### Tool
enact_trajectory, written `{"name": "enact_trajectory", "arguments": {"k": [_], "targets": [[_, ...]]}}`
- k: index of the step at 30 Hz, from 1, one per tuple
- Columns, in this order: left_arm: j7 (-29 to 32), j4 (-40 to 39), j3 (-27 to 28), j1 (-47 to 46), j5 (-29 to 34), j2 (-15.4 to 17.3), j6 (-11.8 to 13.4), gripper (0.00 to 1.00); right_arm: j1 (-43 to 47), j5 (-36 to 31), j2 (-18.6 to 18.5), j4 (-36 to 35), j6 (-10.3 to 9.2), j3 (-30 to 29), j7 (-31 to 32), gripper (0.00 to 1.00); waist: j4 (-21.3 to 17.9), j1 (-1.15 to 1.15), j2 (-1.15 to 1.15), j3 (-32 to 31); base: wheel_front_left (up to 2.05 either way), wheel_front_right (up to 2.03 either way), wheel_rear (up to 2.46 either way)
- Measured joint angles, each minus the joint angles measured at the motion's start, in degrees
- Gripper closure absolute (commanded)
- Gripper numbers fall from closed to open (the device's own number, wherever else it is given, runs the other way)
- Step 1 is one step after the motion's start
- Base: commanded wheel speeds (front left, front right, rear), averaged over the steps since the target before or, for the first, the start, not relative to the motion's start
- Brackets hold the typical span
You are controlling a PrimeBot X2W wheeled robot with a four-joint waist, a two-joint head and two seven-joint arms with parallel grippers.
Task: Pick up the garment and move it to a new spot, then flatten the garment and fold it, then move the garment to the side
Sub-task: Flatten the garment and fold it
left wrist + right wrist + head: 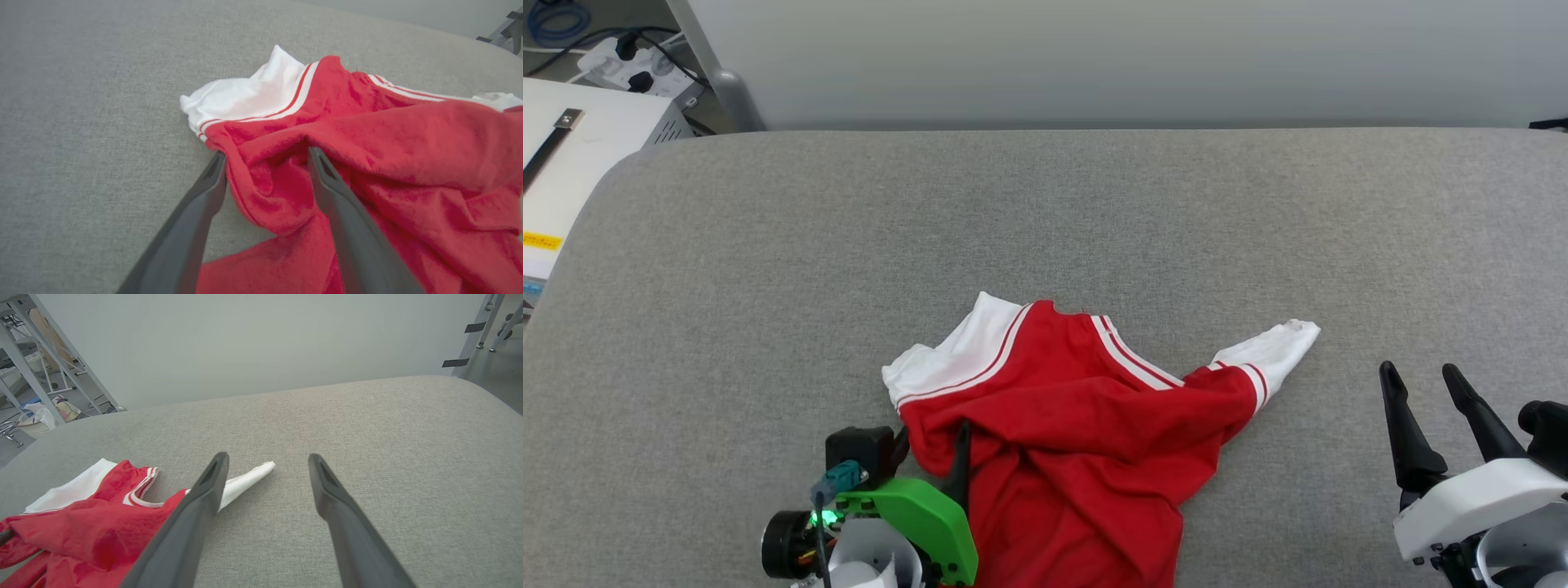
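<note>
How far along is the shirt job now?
Nothing looks finished: the garment lies crumpled on the grey surface, not flat, not folded. In hand: the open left hand straddles a red fold at its edge, not closed on it. The right hand is open, apart from the cloth. Remaining: lifting, moving, flattening, folding, setting aside.

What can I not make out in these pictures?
- Hem of the shirt: cut off by the head view's bottom edge.
- Its underside: hidden by its own folds, every view.
- Label on the white box: head view, too small to read.
</note>
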Motion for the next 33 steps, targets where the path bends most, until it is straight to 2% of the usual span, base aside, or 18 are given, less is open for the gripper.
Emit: {"name": "enact_trajectory", "arguments": {"k": [4, 11, 18, 25, 33], "targets": [[-5.42, -2.45, 2.2, -0.12, 1.53, 0.18, 0.43, 0.0, 0.4, 0.01, 0.05, 0.24, 0.0, -0.75, 0.27, 0.0, -0.05, 0.0, 0.0, -0.99, 0.0, 0.0, 0.0], [-9.0, -7.04, 5.81, -0.16, 3.58, 0.97, 1.8, 0.0, 0.44, 0.68, -0.21, 4.28, 0.0, -3.63, 1.55, 0.0, -0.17, 0.0, 0.0, -1.87, 0.0, 0.0, 0.0], [-9.5, -11.31, 7.81, -0.14, 6.14, 1.75, 3.1, 0.0, -5.23, 4.81, -5.73, 13.63, 0.0, -3.91, 4.67, 0.0, 0.98, 0.0, 0.0, -0.77, 0.0, 0.0, 0.0], [-9.92, -12.66, 7.84, -0.31, 6.84, 1.1, 3.18, 0.0, -15.26, 10.63, -14.28, 22.01, 0.0, 4.14, 10.0, 0.0, 3.21, 0.0, 0.0, 1.82, 0.0, 0.0, 0.0], [-9.98, -12.77, 7.95, -2.55, 8.79, -1.12, 2.41, 0.0, -26.51, 17.67, -22.54, 29.82, 0.0, 17.34, 16.5, 0.0, 6.08, 0.0, 0.0, 6.19, 0.0, 0.0, 0.0]]}}
